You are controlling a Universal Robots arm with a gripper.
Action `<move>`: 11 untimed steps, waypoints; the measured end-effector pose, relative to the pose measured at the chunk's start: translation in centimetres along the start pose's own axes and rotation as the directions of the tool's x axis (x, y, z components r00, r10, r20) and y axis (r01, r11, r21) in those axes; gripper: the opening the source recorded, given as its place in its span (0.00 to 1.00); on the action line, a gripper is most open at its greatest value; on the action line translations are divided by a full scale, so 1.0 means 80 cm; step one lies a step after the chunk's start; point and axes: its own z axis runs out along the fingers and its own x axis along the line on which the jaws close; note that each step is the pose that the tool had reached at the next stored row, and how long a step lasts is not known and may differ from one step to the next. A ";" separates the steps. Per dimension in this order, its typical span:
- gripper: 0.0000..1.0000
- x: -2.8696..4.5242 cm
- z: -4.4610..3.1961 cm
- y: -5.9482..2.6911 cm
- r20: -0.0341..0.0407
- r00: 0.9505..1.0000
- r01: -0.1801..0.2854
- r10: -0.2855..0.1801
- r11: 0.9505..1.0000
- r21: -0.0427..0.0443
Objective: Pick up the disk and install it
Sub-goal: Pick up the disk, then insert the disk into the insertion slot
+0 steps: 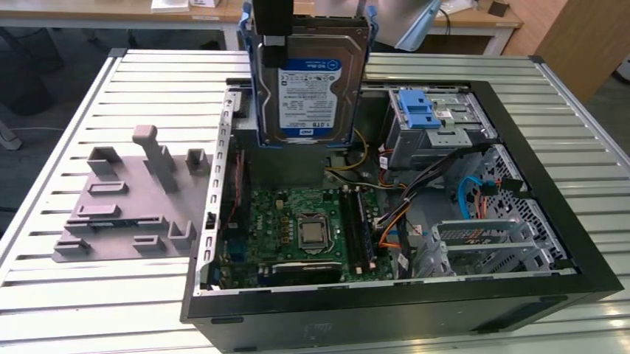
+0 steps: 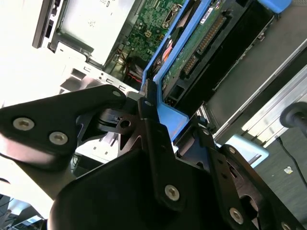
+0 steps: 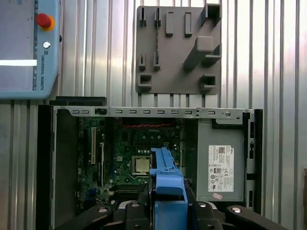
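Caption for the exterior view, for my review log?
The hand holds the disk upright over the open computer case; a grey fixture plate lies beside it.

The disk [image 1: 307,81] is a flat silver metal drive with a blue-and-white label, set in a blue plastic frame. It hangs in the air, standing upright on end, with its label turned toward the exterior view's camera. It is clear of the counter [image 1: 128,88], high over the middle of the open computer case [image 1: 551,295]. The gripper [image 2: 172,112] holds it from above, jaws clamped on the blue frame. The second wrist view shows the disk's green circuit-board side [image 2: 201,43].
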 end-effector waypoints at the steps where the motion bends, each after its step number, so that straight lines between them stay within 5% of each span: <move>1: 0.36 0.0005 0.0000 -0.001 0.000 1.000 0.000 0.000 1.000 0.000; 11: 0.36 0.0042 0.0007 -0.018 0.000 1.000 0.000 0.000 1.000 0.000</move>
